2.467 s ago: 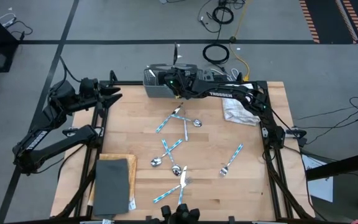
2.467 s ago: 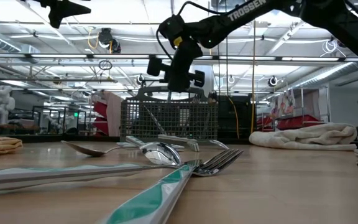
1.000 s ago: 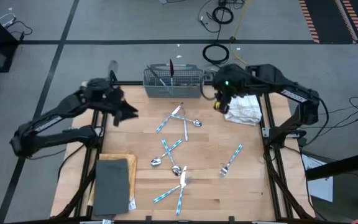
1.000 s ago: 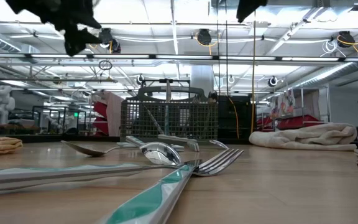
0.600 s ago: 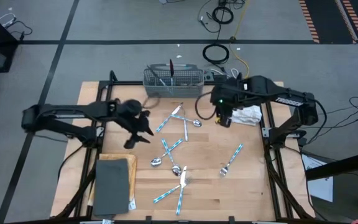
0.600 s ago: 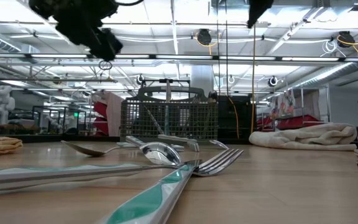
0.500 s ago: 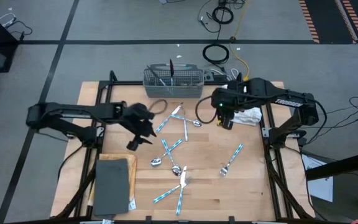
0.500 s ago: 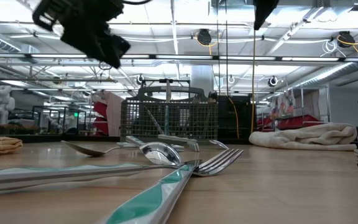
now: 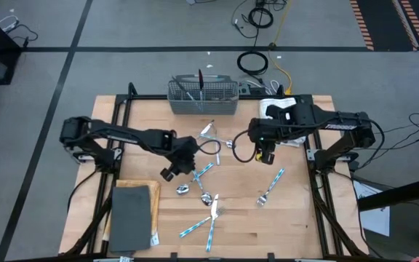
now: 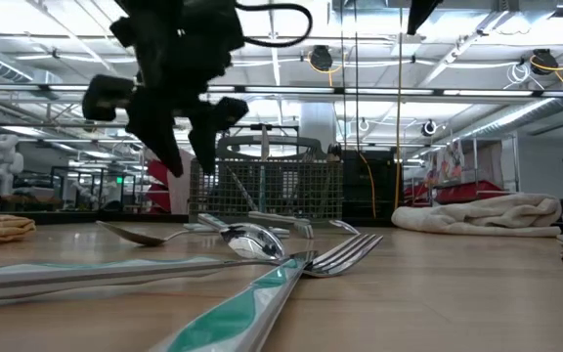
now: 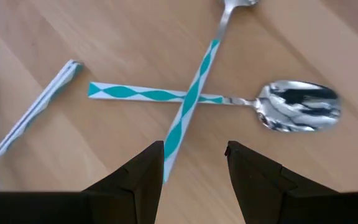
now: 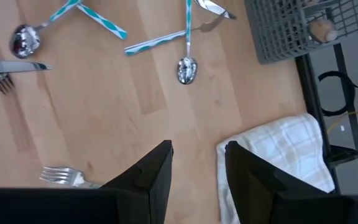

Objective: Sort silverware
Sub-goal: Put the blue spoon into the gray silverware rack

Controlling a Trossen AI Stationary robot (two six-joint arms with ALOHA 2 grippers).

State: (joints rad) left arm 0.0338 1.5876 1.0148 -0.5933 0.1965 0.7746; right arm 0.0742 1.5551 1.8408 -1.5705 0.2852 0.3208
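Silverware with teal-and-white handles lies scattered on the wooden table (image 9: 297,218). At the middle two pieces lie crossed (image 11: 188,96), one a spoon with its bowl (image 11: 300,106) face up. My left gripper (image 11: 194,152) hangs open just above the near end of one crossed handle (image 11: 173,140), clear of the table in the low view (image 10: 189,156). My right gripper (image 9: 264,151) stands open over bare wood right of the middle, with nothing between its fingers (image 12: 194,152). A grey mesh basket (image 9: 202,96) at the far edge has a few pieces standing in it.
A white cloth (image 9: 282,116) lies at the far right, beside my right arm. A dark grey pad (image 9: 133,215) on a tan cloth sits near left. A fork (image 9: 270,187) lies right of centre, and more pieces (image 9: 209,211) lie toward the near edge.
My left gripper has swept from the table's far left to its middle and come down over the crossed silverware, staying open. My right gripper has moved from over the basket toward the near edge, over bare wood. The piece it held now stands in the basket; no silverware on the table has moved.
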